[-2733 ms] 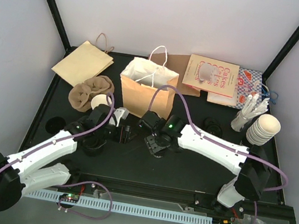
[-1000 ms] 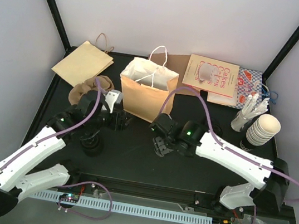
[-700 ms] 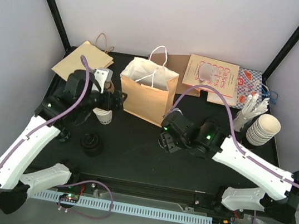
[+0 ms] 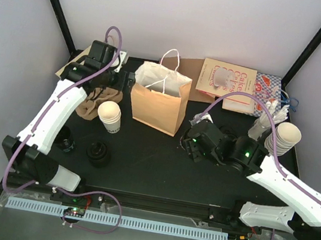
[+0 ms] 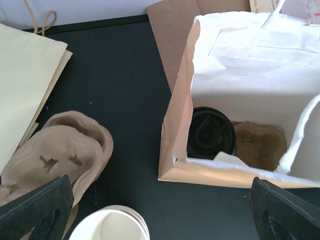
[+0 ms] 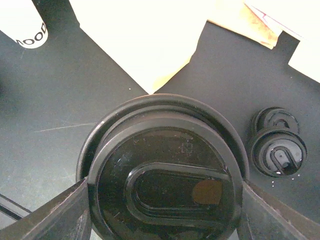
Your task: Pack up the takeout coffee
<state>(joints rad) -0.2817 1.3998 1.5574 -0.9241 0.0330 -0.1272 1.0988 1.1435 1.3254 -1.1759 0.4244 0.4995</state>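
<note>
**A:** While the left claw [image 5: 162, 200] hangs up near the far left corner of the table [image 4: 141, 168], its fingers are spread wide with nothing between them. It's released, and its camera looks at a slant into the open tan paper bag [image 4: 157, 104].

**B:** And look at the bottom of that bag: a round black top [image 5: 210, 132]. I'd call that a lidded cup already packed. The bag stands upright near the middle of the far edge, mouth open.

**A:** Now the other coffee. A short stack of lidless white paper cups [image 4: 110, 114] stands upright on the table just left of the bag, beside the brown pulp tray [image 5: 65, 150]. Neither claw touches it.

**B:** Its partner's across the way. The right claw [image 6: 165, 186] is clamped on a black lid [image 6: 150, 150], one finger on each side of the rim, jaws only as wide as the lid.

**A:** Tilted but top side up, so I reckon it can go onto a rim. It hovers over bare table just off the bag's right side, well apart from those cups.

**B:** So this coffee's in two pieces: cups left of the bag, lid right of it. Spare lids [image 6: 277, 145] lie on the table toward the right.
</note>
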